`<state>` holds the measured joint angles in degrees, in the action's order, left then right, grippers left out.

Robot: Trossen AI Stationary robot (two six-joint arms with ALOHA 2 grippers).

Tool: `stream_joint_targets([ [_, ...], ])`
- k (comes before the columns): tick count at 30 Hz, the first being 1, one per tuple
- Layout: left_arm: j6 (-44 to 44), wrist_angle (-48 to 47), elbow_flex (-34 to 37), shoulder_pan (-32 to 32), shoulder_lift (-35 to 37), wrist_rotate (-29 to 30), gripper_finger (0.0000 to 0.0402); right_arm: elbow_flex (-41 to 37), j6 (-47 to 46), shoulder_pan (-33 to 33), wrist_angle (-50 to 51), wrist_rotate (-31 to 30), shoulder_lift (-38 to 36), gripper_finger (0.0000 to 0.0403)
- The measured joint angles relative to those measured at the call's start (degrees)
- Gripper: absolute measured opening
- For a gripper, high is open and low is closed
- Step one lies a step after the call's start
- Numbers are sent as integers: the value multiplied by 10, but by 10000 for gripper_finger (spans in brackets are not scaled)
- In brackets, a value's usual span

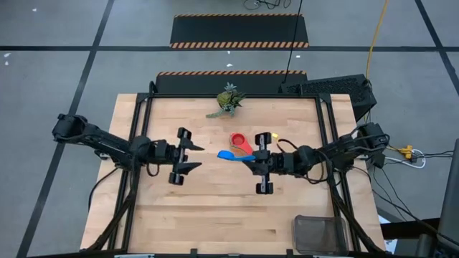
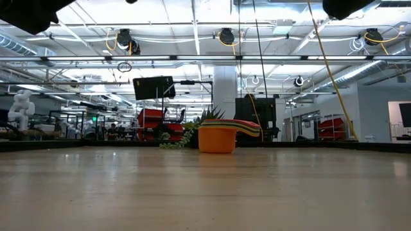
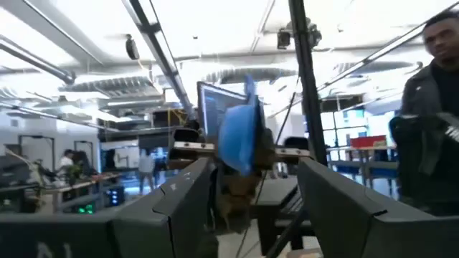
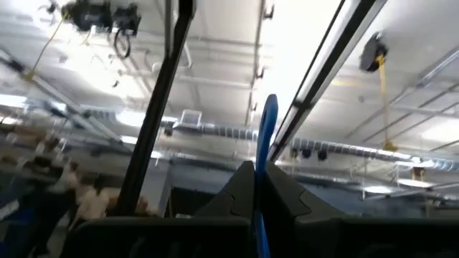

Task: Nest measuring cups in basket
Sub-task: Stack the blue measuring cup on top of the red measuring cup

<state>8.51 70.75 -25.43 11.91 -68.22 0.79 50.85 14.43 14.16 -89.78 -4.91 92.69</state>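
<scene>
The blue measuring cup [image 1: 228,154] is pinched by its handle in the right gripper [image 1: 252,156], its bowl pointing toward the released left gripper [image 1: 195,153]; the basket [image 1: 320,234] lies nearer the right arm.

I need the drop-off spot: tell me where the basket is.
In the high view the basket sits at the table's near right corner, below the right arm, well apart from the stack of measuring cups at mid-table.

Green plant sprig [image 1: 227,100] on table [image 1: 215,215]
</scene>
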Motion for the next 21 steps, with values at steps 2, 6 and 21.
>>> stream_joint_targets([
  [2, 7, 17, -4, 2, -21, 5, 213, 10, 1, -4, 9, 11, 9, 0],
  [6, 6, 58, -26, 1, -67, 7, 213, 42, -1, -9, -1, 22, 37, 0],
  [21, -13, 134, -61, 5, -140, -5, 213, 61, 2, -14, -1, 22, 50, 0],
])
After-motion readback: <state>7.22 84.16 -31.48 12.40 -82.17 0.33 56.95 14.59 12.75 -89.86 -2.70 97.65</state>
